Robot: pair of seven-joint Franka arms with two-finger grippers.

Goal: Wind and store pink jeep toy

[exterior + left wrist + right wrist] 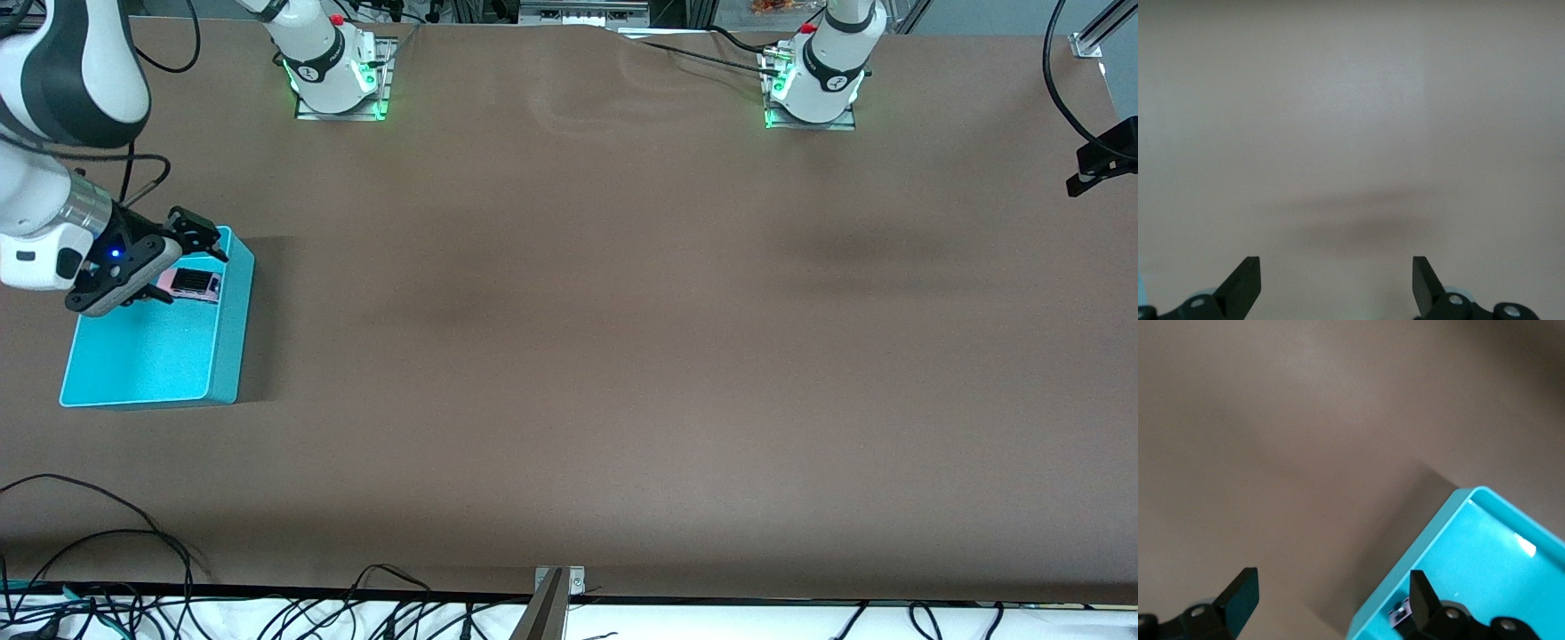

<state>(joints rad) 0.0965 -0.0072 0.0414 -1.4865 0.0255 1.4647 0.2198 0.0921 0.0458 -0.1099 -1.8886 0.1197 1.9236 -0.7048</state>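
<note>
Pink jeep toy (189,284) in turquoise bin (160,356), beneath open right gripper (182,258).

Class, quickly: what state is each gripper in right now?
Left gripper: open, holding nothing.
Right gripper: open, empty, over the turquoise bin; pink jeep toy lies inside.

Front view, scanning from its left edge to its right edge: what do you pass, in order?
Right tool, open over the turquoise bin, with the pink jeep toy lying in the bin → right arm's base → left arm's base → left tool, at the right edge.
</note>
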